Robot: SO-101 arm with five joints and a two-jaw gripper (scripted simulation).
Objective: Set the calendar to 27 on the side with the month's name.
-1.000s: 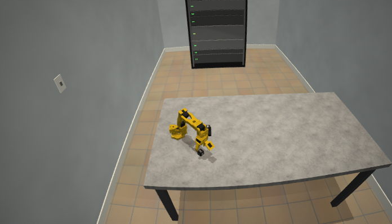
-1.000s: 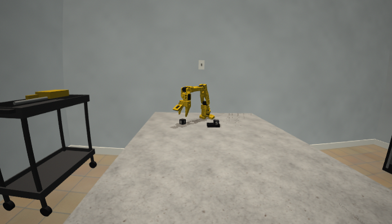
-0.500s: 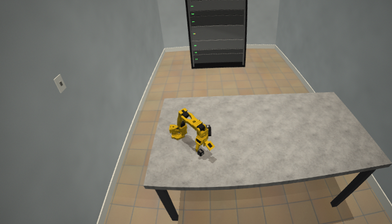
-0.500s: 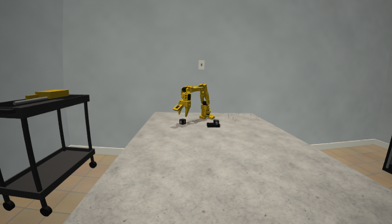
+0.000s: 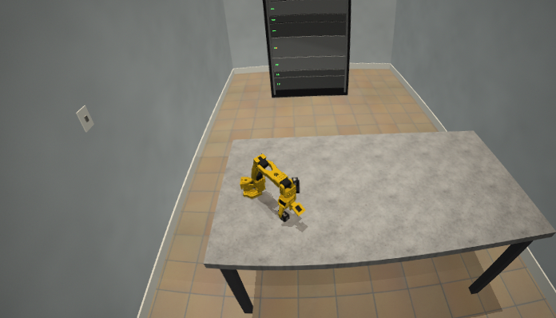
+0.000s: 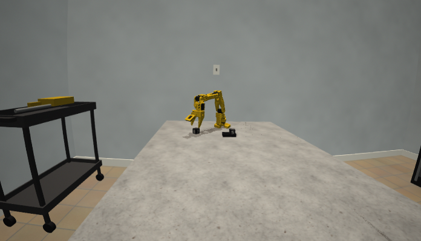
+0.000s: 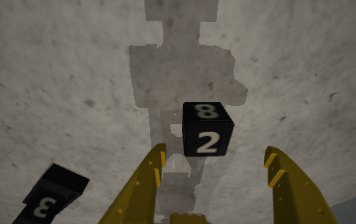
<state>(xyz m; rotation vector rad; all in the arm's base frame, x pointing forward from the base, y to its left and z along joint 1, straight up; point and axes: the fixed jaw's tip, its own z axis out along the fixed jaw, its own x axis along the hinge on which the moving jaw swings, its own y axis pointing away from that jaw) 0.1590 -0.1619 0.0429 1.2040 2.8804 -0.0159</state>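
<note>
A loose black cube (image 5: 284, 216) (image 6: 195, 131) (image 7: 207, 130) rests on the table. The wrist view shows its faces with a white 2 and a greyer 8. My gripper (image 6: 196, 125) (image 7: 216, 149) is open and empty, its fingertips just above the cube; in the wrist view the cube appears between and beyond them, nearer the left finger. The black tray (image 5: 296, 188) (image 6: 225, 134) lies flat on the table, apart from the loose cube. A second cube (image 6: 232, 131) (image 7: 42, 206) is at one end of it, with a 3 showing in the wrist view. The month's name cannot be read.
The arm's yellow base (image 5: 252, 188) (image 6: 221, 123) stands on the table (image 5: 369, 199) behind the cube and tray. In the exterior view a black cart (image 6: 58, 107) stands left of the table. A server rack (image 5: 309, 47) stands on the floor beyond it.
</note>
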